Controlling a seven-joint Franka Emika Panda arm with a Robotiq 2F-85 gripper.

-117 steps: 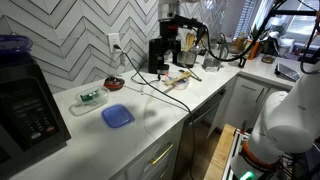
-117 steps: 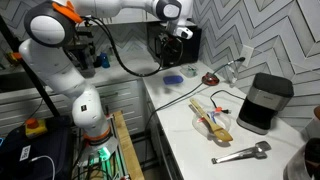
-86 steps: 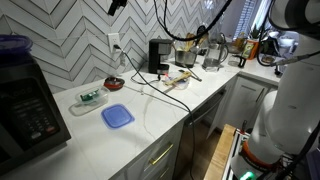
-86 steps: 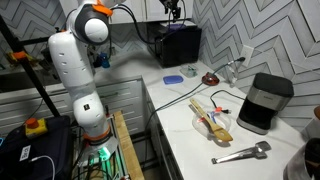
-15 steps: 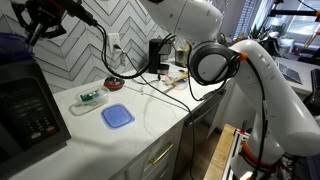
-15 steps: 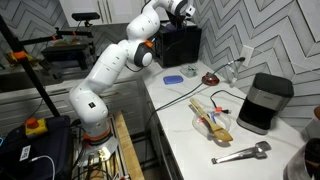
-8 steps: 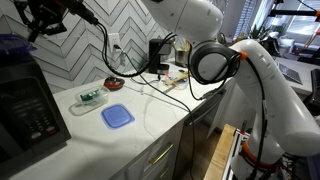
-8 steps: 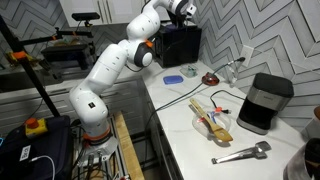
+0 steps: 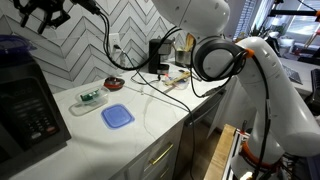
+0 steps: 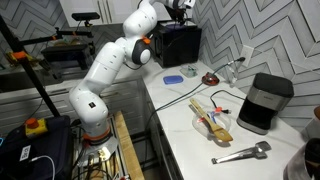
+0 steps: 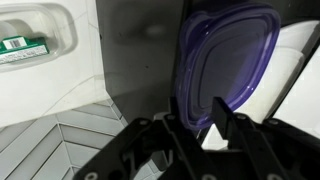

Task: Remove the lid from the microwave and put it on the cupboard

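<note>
The dark purple lid (image 9: pixel 12 43) lies on top of the black microwave (image 9: pixel 25 110) at the left end of the white cupboard (image 9: pixel 150 125). My gripper (image 9: pixel 45 12) hangs above and slightly to the side of it, apart from it. In the wrist view the lid (image 11: pixel 225 55) sits on the microwave's dark top (image 11: pixel 135 50), beyond my gripper (image 11: pixel 195 100). The jaws stand apart with nothing clamped between them, and one finger (image 11: pixel 222 115) overlaps the lid's rim in the picture. In an exterior view the gripper (image 10: pixel 180 8) is above the microwave (image 10: pixel 180 45), where the lid shows.
A light blue square lid (image 9: pixel 117 115) lies on the countertop (image 10: pixel 190 135). Near the wall are a clear container with a green pack (image 9: pixel 88 98) and a red dish (image 9: pixel 114 83). The black coffee machine (image 9: pixel 160 52), a utensil tray (image 10: pixel 212 115) and tongs (image 10: pixel 240 153) lie farther along.
The gripper has risen a little from the microwave's top and its jaws have parted. The lid stays on the microwave.
</note>
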